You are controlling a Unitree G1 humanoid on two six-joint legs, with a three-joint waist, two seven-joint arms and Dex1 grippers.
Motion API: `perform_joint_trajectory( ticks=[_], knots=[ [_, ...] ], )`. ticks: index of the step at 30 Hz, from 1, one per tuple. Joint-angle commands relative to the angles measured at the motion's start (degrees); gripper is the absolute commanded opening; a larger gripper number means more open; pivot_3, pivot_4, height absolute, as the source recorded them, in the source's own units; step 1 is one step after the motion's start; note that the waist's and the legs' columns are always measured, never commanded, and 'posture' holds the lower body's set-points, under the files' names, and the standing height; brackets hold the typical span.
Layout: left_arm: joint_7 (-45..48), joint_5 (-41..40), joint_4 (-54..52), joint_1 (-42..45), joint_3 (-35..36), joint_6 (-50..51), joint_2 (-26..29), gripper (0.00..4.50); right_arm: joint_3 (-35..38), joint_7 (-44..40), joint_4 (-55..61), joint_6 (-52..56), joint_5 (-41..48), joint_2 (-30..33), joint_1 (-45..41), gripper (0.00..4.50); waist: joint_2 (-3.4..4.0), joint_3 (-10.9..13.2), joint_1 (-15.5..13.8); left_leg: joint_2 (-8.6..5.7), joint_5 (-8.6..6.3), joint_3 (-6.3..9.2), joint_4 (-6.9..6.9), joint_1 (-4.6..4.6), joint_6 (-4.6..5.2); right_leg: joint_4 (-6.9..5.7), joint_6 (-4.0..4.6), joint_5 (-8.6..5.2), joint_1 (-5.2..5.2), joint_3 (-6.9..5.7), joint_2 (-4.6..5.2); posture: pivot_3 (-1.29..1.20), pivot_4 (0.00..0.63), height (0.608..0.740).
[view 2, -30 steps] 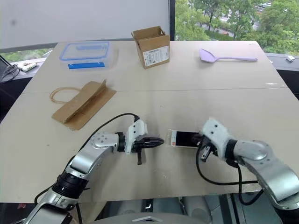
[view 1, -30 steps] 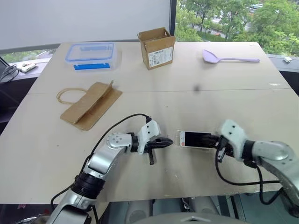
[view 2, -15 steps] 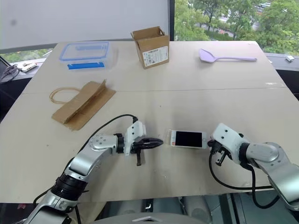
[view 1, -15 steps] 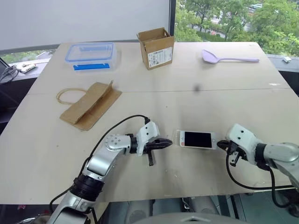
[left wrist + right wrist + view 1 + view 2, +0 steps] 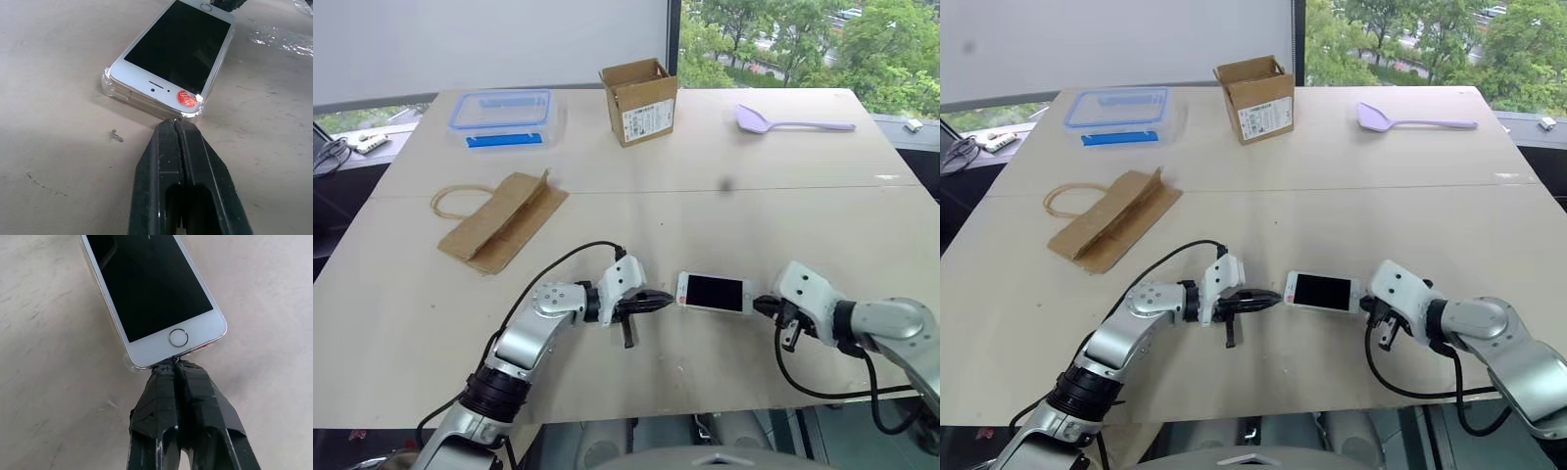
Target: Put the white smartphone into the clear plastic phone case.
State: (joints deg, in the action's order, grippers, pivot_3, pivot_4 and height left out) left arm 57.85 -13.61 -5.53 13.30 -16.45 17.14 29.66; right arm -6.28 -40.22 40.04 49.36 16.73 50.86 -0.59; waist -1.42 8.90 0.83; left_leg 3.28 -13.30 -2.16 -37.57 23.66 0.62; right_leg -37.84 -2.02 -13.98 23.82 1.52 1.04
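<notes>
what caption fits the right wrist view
Shut right hand pressing the home-button end of the white smartphone in its clear case.

No wording can be read anywhere. The cardboard box (image 5: 640, 101) near the far edge of the table (image 5: 803, 196) carries a white label (image 5: 647, 118) on its near side, with dark print and what looks like a barcode, too small to make out. The white smartphone (image 5: 172, 54), lying close to the table's near edge, has a round red sticker (image 5: 187, 98) on the corner of its white bezel beside the earpiece slot; pale marks on the sticker cannot be deciphered. The bezel at its other end shows just the plain ring of the home button (image 5: 178, 337), with no lettering.
</notes>
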Motion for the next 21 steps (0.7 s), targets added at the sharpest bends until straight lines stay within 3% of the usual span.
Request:
perform_joint_trajectory(
  ticks=[1,6,9,13,16,21],
  knots=[
    [0.37,0.46,-0.2,-0.46,-1.33,0.63,-0.34,0.0,-1.31,-1.01,3.8,-0.42,1.58,-0.73,-0.92,0.02,0.0,0.0,0.0,0.0,0.0,0.0,0.0,-0.01,0.0,-0.01,0.0,0.0,0.0,0.0,0.0,0.0,0.15,0.74],
    [0.33,0.44,-0.8,-0.68,-1.32,1.04,-0.19,0.0,0.04,-1.45,4.39,-0.23,1.94,-0.02,0.31,0.02,0.0,0.0,-0.02,0.0,0.0,0.01,0.0,-0.02,0.0,-0.03,0.0,0.0,0.0,0.0,-0.01,0.0,0.15,0.74],
    [0.37,0.27,-1.03,-0.76,-0.92,1.35,0.14,0.0,4.59,-2.92,4.39,-0.25,3.72,1.06,1.83,0.02,0.0,0.0,-0.06,0.0,0.0,0.01,0.0,0.0,0.0,-0.03,0.0,0.0,0.0,0.0,-0.01,0.0,0.15,0.74],
    [0.65,-1.48,-2.26,-1.49,1.05,2.49,0.94,0.0,12.5,-6.22,7.01,3.77,17.9,-3.13,-1.66,0.02,-0.01,0.01,0.35,0.0,0.0,-0.02,0.0,-0.01,0.0,-0.03,-0.02,0.02,0.0,0.04,-0.02,0.0,0.15,0.74],
    [0.88,-3.29,-3.31,-2.16,3.06,3.15,1.48,0.0,9.03,-5.36,6.38,4.12,17.79,-3.71,-5.61,0.02,-0.01,0.0,0.75,0.04,0.0,0.06,0.0,-0.12,0.0,-0.09,-0.01,0.01,-0.01,0.08,-0.12,0.0,0.15,0.74],
    [0.77,-4.87,-4.5,-2.7,6.17,4.04,3.09,0.0,-0.08,-3.51,0.32,1.95,10.36,-3.18,-11.31,0.02,-0.01,0.0,1.31,0.04,0.0,0.16,0.02,-0.16,0.0,-0.12,0.03,0.01,-0.02,0.06,-0.15,0.0,0.15,0.74]
  ],
)
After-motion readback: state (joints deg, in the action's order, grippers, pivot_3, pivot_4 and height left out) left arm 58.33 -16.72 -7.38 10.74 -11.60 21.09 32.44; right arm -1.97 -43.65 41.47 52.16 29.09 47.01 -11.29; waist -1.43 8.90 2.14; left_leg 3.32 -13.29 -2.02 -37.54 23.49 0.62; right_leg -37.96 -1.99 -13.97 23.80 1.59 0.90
